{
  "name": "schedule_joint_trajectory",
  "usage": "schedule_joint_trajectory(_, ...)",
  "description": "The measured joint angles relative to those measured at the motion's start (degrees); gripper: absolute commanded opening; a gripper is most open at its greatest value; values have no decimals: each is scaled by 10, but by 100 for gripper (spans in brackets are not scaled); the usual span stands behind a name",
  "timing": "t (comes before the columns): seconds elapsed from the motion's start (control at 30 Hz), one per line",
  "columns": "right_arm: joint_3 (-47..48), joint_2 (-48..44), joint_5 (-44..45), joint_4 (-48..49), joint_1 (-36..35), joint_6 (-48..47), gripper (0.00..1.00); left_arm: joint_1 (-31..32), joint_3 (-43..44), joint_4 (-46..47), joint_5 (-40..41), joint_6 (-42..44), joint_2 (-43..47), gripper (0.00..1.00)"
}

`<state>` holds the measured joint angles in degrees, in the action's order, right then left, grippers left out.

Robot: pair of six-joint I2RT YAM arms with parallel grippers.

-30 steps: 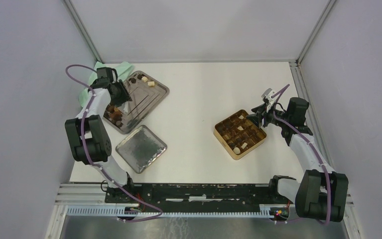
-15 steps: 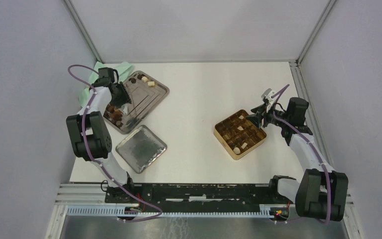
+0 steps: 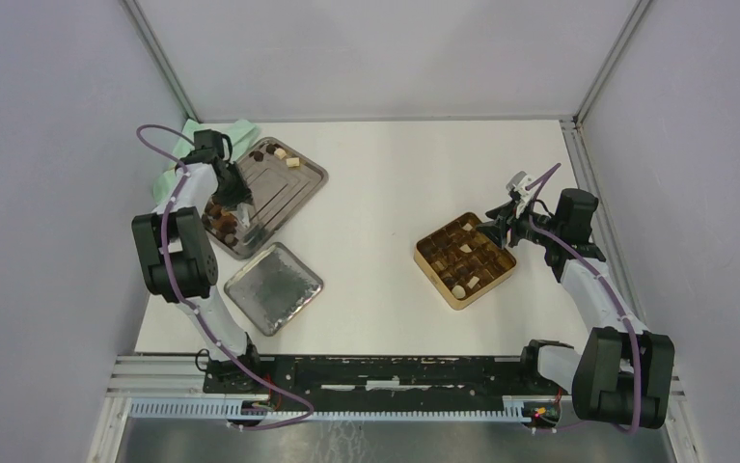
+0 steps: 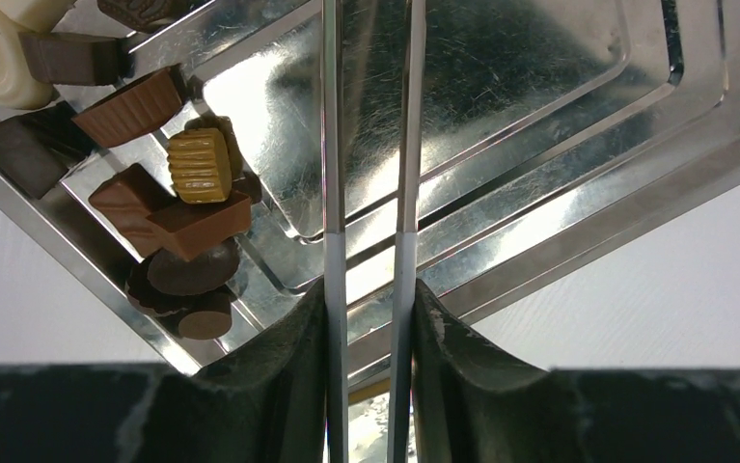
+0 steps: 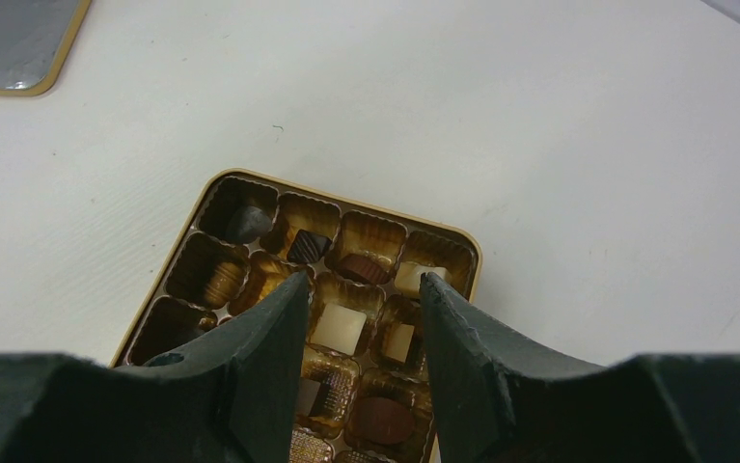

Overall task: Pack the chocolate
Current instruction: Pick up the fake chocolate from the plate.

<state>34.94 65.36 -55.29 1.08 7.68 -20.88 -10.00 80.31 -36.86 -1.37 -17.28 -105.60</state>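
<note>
Loose chocolate pieces point(image 3: 221, 222), dark, light brown and cream, lie along the left edge of a shiny metal tray point(image 3: 293, 183); they also show in the left wrist view point(image 4: 178, 207). My left gripper point(image 3: 233, 188) hovers over that tray point(image 4: 539, 116), shut on a pair of thin tweezers point(image 4: 332, 145). The prongs stand apart with nothing between them, and their tips are out of view. The gold square tin point(image 3: 465, 258) holds several pieces in its cups. My right gripper point(image 5: 364, 285) is open and empty just above the tin's point(image 5: 250, 176) far-right cups.
A flat silver lid point(image 3: 272, 286) lies in front of the tray. A mint-green cloth point(image 3: 202, 135) sits at the back left corner behind the left arm. Two cream pieces point(image 3: 287, 157) lie at the tray's far corner. Enclosure walls stand on both sides.
My left gripper has shifted slightly right and nearer along the tray with the tweezers. The right arm has not visibly moved.
</note>
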Motion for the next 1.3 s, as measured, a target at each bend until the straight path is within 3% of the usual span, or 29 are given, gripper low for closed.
schedule_joint_trajectory(0.13, 0, 0, 0, 0, 0, 0, 52, 2, 5, -9, 12, 5, 0, 2)
schedule_joint_trajectory(0.53, 0, 0, 0, 0, 0, 0, 52, 8, 11, -20, 10, 14, 16, 2)
schedule_joint_trajectory(0.77, 2, 0, 0, -6, 0, -7, 53, 8, -36, -12, -28, 14, 99, 2)
schedule_joint_trajectory(1.0, 7, 2, -1, -23, 1, -28, 54, 11, -129, 14, -121, 9, 211, 2)
schedule_joint_trajectory(1.17, 13, 3, -13, -42, 11, -51, 56, 52, -189, 46, -200, -12, 294, 2)
schedule_joint_trajectory(1.3, 15, 3, -29, -56, 26, -73, 56, 124, -237, 85, -250, -30, 366, 2)
